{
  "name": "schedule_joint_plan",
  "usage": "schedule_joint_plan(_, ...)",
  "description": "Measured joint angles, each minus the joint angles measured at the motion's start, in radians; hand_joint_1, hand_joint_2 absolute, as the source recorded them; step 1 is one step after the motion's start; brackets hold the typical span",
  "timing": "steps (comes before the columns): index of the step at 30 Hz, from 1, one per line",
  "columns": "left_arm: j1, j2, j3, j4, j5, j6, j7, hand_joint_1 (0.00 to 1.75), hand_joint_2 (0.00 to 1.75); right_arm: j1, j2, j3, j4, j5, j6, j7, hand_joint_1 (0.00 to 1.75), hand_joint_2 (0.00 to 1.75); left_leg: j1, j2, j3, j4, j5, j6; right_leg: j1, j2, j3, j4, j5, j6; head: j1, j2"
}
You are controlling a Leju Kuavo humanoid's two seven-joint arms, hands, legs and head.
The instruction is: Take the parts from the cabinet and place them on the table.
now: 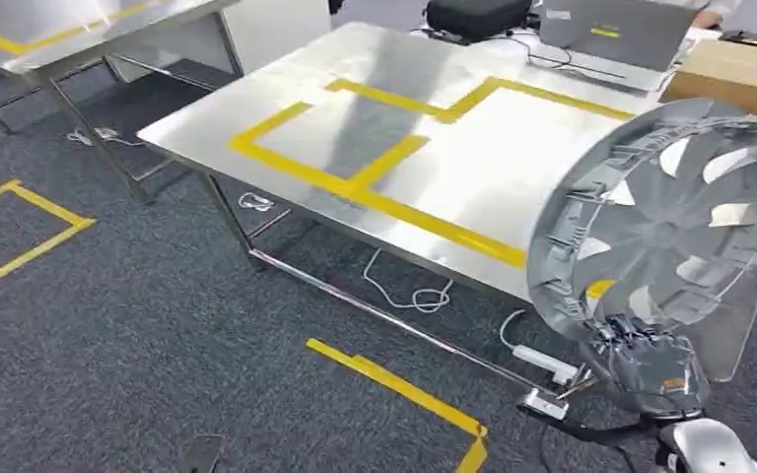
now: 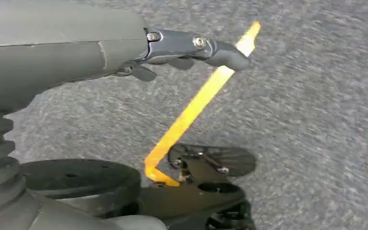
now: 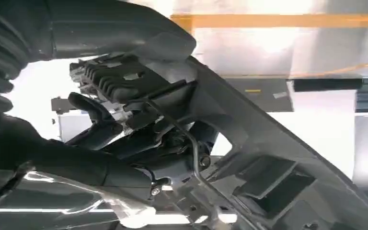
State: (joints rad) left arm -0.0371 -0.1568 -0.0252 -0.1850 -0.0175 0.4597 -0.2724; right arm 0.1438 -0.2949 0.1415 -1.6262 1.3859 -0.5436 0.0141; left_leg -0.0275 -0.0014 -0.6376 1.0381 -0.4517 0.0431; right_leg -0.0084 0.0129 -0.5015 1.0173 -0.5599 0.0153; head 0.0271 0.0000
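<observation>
Wheel cover [image 1: 665, 222], round ribbed grey plastic, gripped by right robot hand [image 1: 641, 360] over shiny steel table [image 1: 414, 128]; left robot hand [image 2: 182, 50] holds nothing.

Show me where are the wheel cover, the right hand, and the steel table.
wheel cover [image 1: 672, 202]: head view, on a grey spoke near its hub.
right hand [image 1: 644, 367]: head view, on the hand's back, under the cover's rim.
steel table [image 1: 498, 148]: head view, on bare metal top.

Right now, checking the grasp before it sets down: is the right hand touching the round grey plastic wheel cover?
Touching. In the right wrist view the right hand's dark fingers close over the round grey plastic wheel cover's ribbed rim.
</observation>
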Motion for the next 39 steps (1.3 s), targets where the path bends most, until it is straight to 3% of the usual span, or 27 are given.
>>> schedule_joint_plan(1, 0.0, -0.001, 0.0, 0.0, -0.001, 0.001, 0.0, 0.0, 1.75, 0.005, -0.002, -0.002, 0.0, 0.0, 0.0, 0.0, 1.75, 1.75, -0.001, 0.001, 0.008, -0.006, -0.002, 0.003, 0.0, -0.002, 0.001, 0.003, 0.008, 0.01, -0.002, 0.0)
schedule_joint_plan(3, -0.002, -0.001, 0.001, 0.0, -0.003, 0.001, 0.0, 0.0, 1.75, 0.011, -0.006, -0.01, 0.0, -0.003, -0.002, 0.0, 1.75, 1.75, 0.009, -0.003, 0.048, -0.026, -0.002, 0.008, -0.001, -0.005, -0.004, 0.028, -0.005, 0.019, 0.002, 0.0)
schedule_joint_plan(4, -0.004, -0.002, 0.002, 0.0, -0.004, 0.001, 0.0, 0.0, 1.75, 0.01, -0.008, -0.014, 0.0, -0.003, -0.003, 0.0, 1.75, 1.75, 0.01, -0.003, 0.056, -0.029, -0.007, 0.014, -0.002, -0.005, -0.034, 0.084, -0.011, 0.021, 0.005, 0.0)
schedule_joint_plan(6, -0.007, -0.005, 0.002, 0.0, -0.005, 0.0, 0.0, 0.0, 1.75, 0.013, -0.012, -0.017, 0.0, 0.0, -0.003, -0.002, 1.75, 1.75, 0.012, -0.003, 0.062, -0.028, -0.018, 0.017, -0.005, -0.005, -0.133, 0.223, -0.051, 0.031, 0.004, 0.0)
schedule_joint_plan(7, -0.006, -0.007, 0.002, 0.0, -0.006, 0.0, 0.0, 0.0, 1.75, 0.017, -0.012, -0.017, 0.0, 0.0, -0.004, -0.002, 1.75, 1.75, 0.013, -0.003, 0.067, -0.028, -0.025, 0.017, -0.007, -0.005, -0.179, 0.273, -0.083, 0.036, 0.003, 0.0)
schedule_joint_plan(8, -0.005, -0.007, 0.002, 0.0, -0.005, 0.0, 0.0, 0.0, 1.75, 0.018, -0.012, -0.017, 0.0, 0.0, -0.003, -0.002, 1.75, 1.75, 0.014, -0.003, 0.075, -0.028, -0.033, 0.015, -0.009, -0.005, -0.206, 0.287, -0.093, 0.04, 0.004, 0.0)
schedule_joint_plan(10, -0.002, -0.007, 0.002, 0.0, -0.005, 0.0, 0.0, 0.0, 1.75, 0.018, -0.013, -0.018, 0.002, -0.001, -0.002, -0.001, 1.75, 1.75, 0.016, -0.003, 0.098, -0.028, -0.051, 0.009, -0.013, -0.007, -0.205, 0.216, -0.038, 0.045, 0.004, 0.0)
schedule_joint_plan(12, -0.004, -0.008, 0.002, 0.0, -0.006, 0.0, 0.0, 0.0, 1.75, 0.015, -0.013, -0.019, 0.004, -0.001, -0.002, -0.002, 1.75, 1.75, 0.02, -0.003, 0.127, -0.028, -0.075, -0.003, -0.018, -0.016, -0.152, 0.041, 0.113, 0.052, 0.005, 0.0)
schedule_joint_plan(13, -0.005, -0.008, 0.002, 0.0, -0.006, 0.0, 0.0, 0.0, 1.75, 0.012, -0.013, -0.019, 0.007, 0.0, 0.0, -0.002, 1.75, 1.75, 0.017, -0.003, 0.133, -0.025, -0.083, -0.009, -0.015, -0.018, -0.149, 0.023, 0.112, 0.05, 0.004, 0.0)
schedule_joint_plan(14, -0.008, -0.008, 0.002, 0.0, -0.006, 0.0, 0.0, 0.0, 1.75, 0.008, -0.013, -0.019, 0.01, 0.0, 0.0, -0.003, 1.75, 1.75, 0.016, -0.003, 0.131, -0.024, -0.087, -0.014, -0.011, -0.018, -0.145, 0.017, 0.072, 0.026, 0.005, 0.0)
schedule_joint_plan(15, -0.008, -0.01, 0.002, 0.0, -0.006, 0.0, 0.0, 0.0, 1.75, 0.009, -0.013, -0.019, 0.01, 0.002, 0.0, -0.003, 1.75, 1.75, 0.016, -0.001, 0.129, -0.028, -0.093, -0.023, -0.008, -0.014, -0.136, 0.019, 0.095, 0.013, 0.003, 0.0)
schedule_joint_plan(17, -0.008, -0.01, 0.002, 0.0, -0.007, 0.0, 0.0, 0.0, 1.75, 0.009, -0.013, -0.019, 0.012, 0.001, 0.0, -0.002, 1.75, 1.75, 0.016, -0.002, 0.139, -0.018, -0.092, -0.031, -0.011, -0.013, -0.124, 0.016, 0.093, -0.002, 0.004, 0.0)
schedule_joint_plan(18, -0.009, -0.01, 0.002, 0.0, -0.007, 0.0, 0.0, 0.0, 1.75, 0.01, -0.013, -0.019, 0.012, 0.001, 0.0, -0.002, 1.75, 1.75, 0.018, -0.002, 0.127, 0.009, -0.092, -0.035, -0.014, -0.014, -0.116, 0.01, 0.091, -0.006, 0.003, 0.0)
schedule_joint_plan(19, -0.011, -0.01, 0.002, 0.0, -0.008, 0.0, 0.0, 0.0, 1.75, 0.009, -0.013, -0.019, 0.012, 0.0, 0.0, -0.002, 1.75, 1.75, 0.019, -0.001, 0.1, 0.063, -0.096, -0.04, -0.014, -0.015, -0.108, 0.008, 0.086, -0.013, -0.002, 0.0)
schedule_joint_plan(22, -0.008, -0.01, 0.002, 0.0, -0.01, 0.0, 0.001, 0.0, 1.75, 0.004, -0.013, -0.02, 0.013, 0.0, 0.0, -0.002, 1.75, 1.75, 0.022, -0.001, -0.023, 0.258, -0.19, -0.05, -0.012, -0.013, -0.09, 0.008, 0.066, -0.019, -0.003, 0.0)
schedule_joint_plan(23, -0.005, -0.01, 0.002, 0.0, -0.01, 0.0, 0.003, 0.0, 1.75, 0.004, -0.013, -0.02, 0.015, 0.0, 0.001, -0.002, 1.75, 1.75, 0.023, -0.001, -0.048, 0.283, -0.204, -0.05, -0.012, -0.011, -0.082, 0.008, 0.059, -0.019, -0.005, 0.0)
schedule_joint_plan(24, -0.004, -0.01, 0.002, 0.0, -0.01, 0.001, 0.003, 0.0, 1.75, 0.005, -0.013, -0.02, 0.016, 0.0, 0.002, -0.002, 1.75, 1.75, 0.023, -0.001, -0.054, 0.268, -0.191, -0.049, -0.011, -0.009, -0.071, 0.008, 0.051, -0.018, -0.004, 0.0)
schedule_joint_plan(25, -0.004, -0.01, 0.002, 0.0, -0.011, 0.001, 0.003, 0.0, 1.75, 0.004, -0.013, -0.02, 0.019, 0.0, 0.002, -0.002, 1.75, 1.75, 0.023, -0.002, -0.046, 0.223, -0.154, -0.046, -0.011, -0.007, -0.059, 0.008, 0.042, -0.017, -0.005, 0.0)
schedule_joint_plan(27, -0.004, -0.01, 0.002, 0.0, -0.012, 0.001, 0.003, 0.0, 1.75, 0.004, -0.013, -0.021, 0.02, 0.0, 0.003, -0.002, 1.75, 1.75, 0.022, -0.002, -0.004, 0.066, -0.024, -0.03, -0.009, -0.007, -0.032, 0.007, 0.023, -0.013, -0.006, 0.0)
schedule_joint_plan(28, -0.002, -0.009, 0.002, 0.0, -0.012, 0.002, 0.003, 0.0, 1.75, 0.001, -0.013, -0.021, 0.022, 0.0, 0.003, -0.002, 1.75, 1.75, 0.019, -0.003, 0.003, 0.026, 0.012, -0.022, -0.01, -0.008, -0.041, 0.005, 0.015, -0.01, -0.006, 0.0)
schedule_joint_plan(29, -0.006, -0.01, 0.002, 0.0, -0.013, 0.004, 0.005, 0.0, 1.75, -0.003, -0.012, -0.021, 0.025, 0.0, 0.005, -0.002, 1.75, 1.75, 0.012, 0.001, 0.003, 0.014, -0.025, -0.019, -0.008, -0.002, -0.024, 0.008, 0.012, -0.002, -0.005, 0.0)
schedule_joint_plan(30, -0.006, -0.011, 0.002, 0.0, -0.016, 0.005, 0.007, 0.0, 1.75, -0.008, -0.013, -0.023, 0.029, -0.002, 0.009, -0.002, 1.75, 1.75, 0.007, -0.001, 0.007, 0.014, -0.007, -0.017, -0.01, -0.003, -0.024, 0.007, 0.007, 0.006, -0.006, 0.0)
schedule_joint_plan(32, -0.007, -0.01, 0.002, 0.0, -0.026, 0.006, 0.008, 0.0, 1.75, -0.013, -0.013, -0.024, 0.036, -0.006, 0.017, -0.002, 1.75, 1.75, 0.005, -0.002, 0.011, 0.007, -0.009, -0.007, -0.013, -0.004, -0.015, -0.003, 0.003, 0.018, -0.01, 0.0)
schedule_joint_plan(34, -0.013, -0.013, 0.002, 0.0, -0.027, 0.006, 0.008, 0.0, 1.75, -0.02, -0.013, -0.03, 0.045, -0.01, 0.021, -0.002, 1.75, 1.75, 0.015, -0.002, 0.031, -0.015, -0.006, 0.001, -0.012, -0.008, -0.029, 0.022, -0.021, 0.026, -0.006, 0.0)
schedule_joint_plan(37, -0.019, -0.019, 0.002, 0.0, -0.029, 0.006, 0.007, 0.0, 1.75, -0.034, -0.013, -0.037, 0.062, -0.017, 0.036, -0.004, 1.75, 1.75, 0.014, -0.002, 0.038, -0.015, -0.018, 0.013, -0.012, -0.008, -0.159, 0.244, -0.099, 0.035, -0.006, 0.0)
schedule_joint_plan(38, -0.019, -0.019, 0.002, 0.0, -0.033, 0.006, 0.007, 0.0, 1.75, -0.037, -0.013, -0.038, 0.071, -0.024, 0.044, -0.005, 1.75, 1.75, 0.014, -0.002, 0.041, -0.014, -0.022, 0.014, -0.012, -0.008, -0.198, 0.296, -0.102, 0.036, -0.005, 0.0)
schedule_joint_plan(39, -0.018, -0.018, 0.002, 0.0, -0.034, 0.006, 0.008, 0.0, 1.75, -0.041, -0.013, -0.042, 0.084, -0.036, 0.052, -0.008, 1.75, 1.75, 0.014, -0.003, 0.048, -0.015, -0.027, 0.015, -0.011, -0.008, -0.215, 0.3, -0.077, 0.036, -0.005, 0.0)
